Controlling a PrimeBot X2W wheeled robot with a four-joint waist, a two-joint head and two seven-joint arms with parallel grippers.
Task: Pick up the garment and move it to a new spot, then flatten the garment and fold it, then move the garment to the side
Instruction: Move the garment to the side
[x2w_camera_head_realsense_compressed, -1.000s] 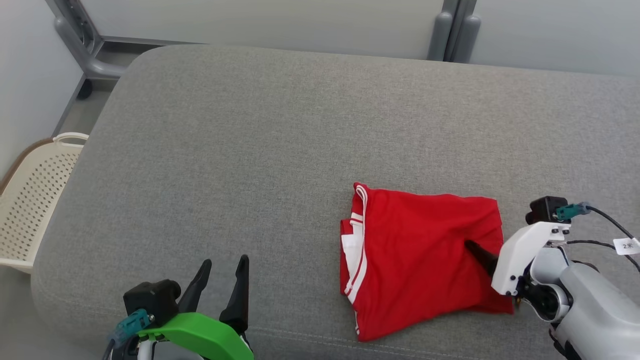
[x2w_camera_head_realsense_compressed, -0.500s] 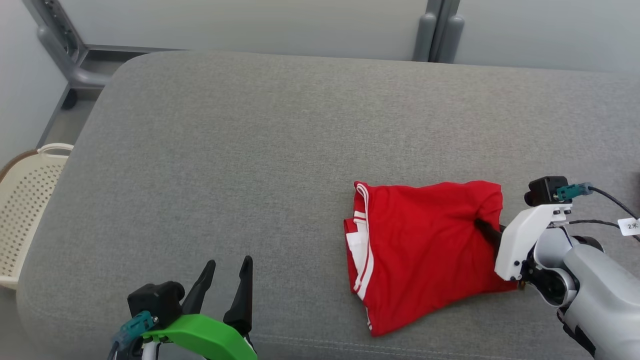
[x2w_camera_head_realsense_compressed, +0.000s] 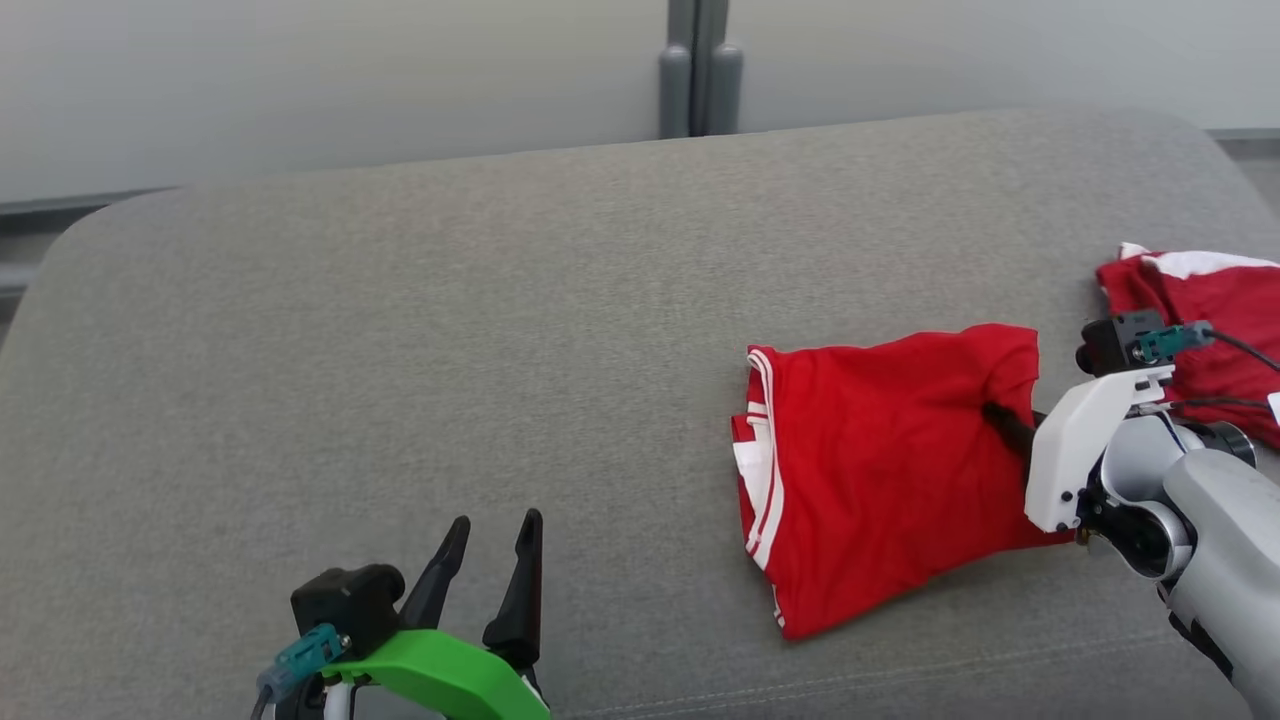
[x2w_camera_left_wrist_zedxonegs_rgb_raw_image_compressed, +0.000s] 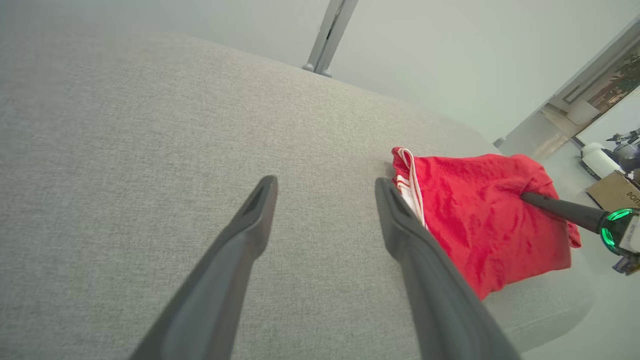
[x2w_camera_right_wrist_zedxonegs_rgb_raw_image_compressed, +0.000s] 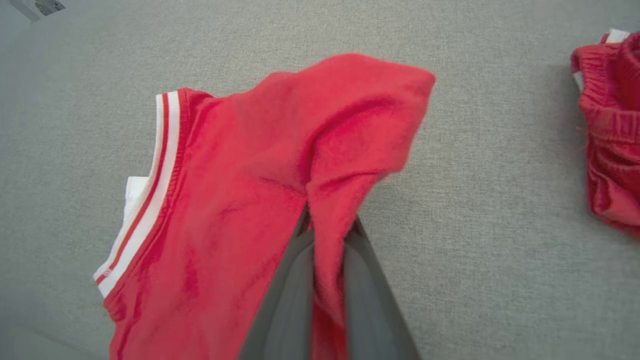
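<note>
The garment (x2w_camera_head_realsense_compressed: 870, 460) is a folded red piece with white stripes along its left edge, lying on the grey cushion (x2w_camera_head_realsense_compressed: 450, 330) right of centre. My right gripper (x2w_camera_head_realsense_compressed: 998, 418) is shut on the garment near its far right edge, and the cloth bunches up around the fingertips. In the right wrist view a fold of the garment (x2w_camera_right_wrist_zedxonegs_rgb_raw_image_compressed: 260, 200) is pinched between the two dark fingers (x2w_camera_right_wrist_zedxonegs_rgb_raw_image_compressed: 285, 300). The left wrist view shows the garment (x2w_camera_left_wrist_zedxonegs_rgb_raw_image_compressed: 475, 210) to the right. My left gripper (x2w_camera_head_realsense_compressed: 492, 545) stands open over bare cushion at the lower left, with nothing between its fingers (x2w_camera_left_wrist_zedxonegs_rgb_raw_image_compressed: 235, 250).
A second red and white cloth (x2w_camera_head_realsense_compressed: 1200, 300) lies at the cushion's far right, behind my right wrist; the right wrist view has this cloth (x2w_camera_right_wrist_zedxonegs_rgb_raw_image_compressed: 612, 135) at its right edge. A pale wall with a grey post (x2w_camera_head_realsense_compressed: 692, 70) runs behind the cushion.
My right gripper has shut on the garment's right edge and drawn it up and rightward, tilting the garment. The head camera has turned right; the basket has left the picture and the second cloth has come in.
</note>
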